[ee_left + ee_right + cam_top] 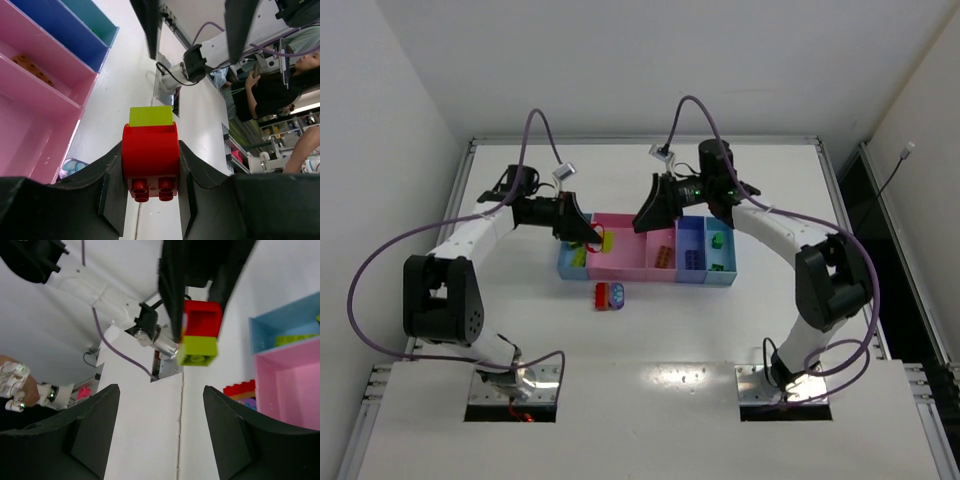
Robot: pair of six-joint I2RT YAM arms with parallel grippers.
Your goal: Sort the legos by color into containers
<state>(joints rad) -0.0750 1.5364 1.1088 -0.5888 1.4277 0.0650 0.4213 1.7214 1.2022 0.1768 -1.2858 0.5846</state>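
Left wrist view: left claw (pixel 150 167) clamps red-and-lime lego stack (pixel 150 150), likely stiff and light, by flat sides; right claw (pixel 160 395) gapes empty.

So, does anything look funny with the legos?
Yes. The red brick in the left gripper has a lime brick stuck to it, two colors joined. A mixed-color clump also sits on the table, outside the bins.

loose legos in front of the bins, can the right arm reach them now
Probably yes. The right gripper is open and empty over the wide pink bin, and the loose legos lie just in front with nothing above them. The left gripper, shut on a red-lime brick, is off to one side.
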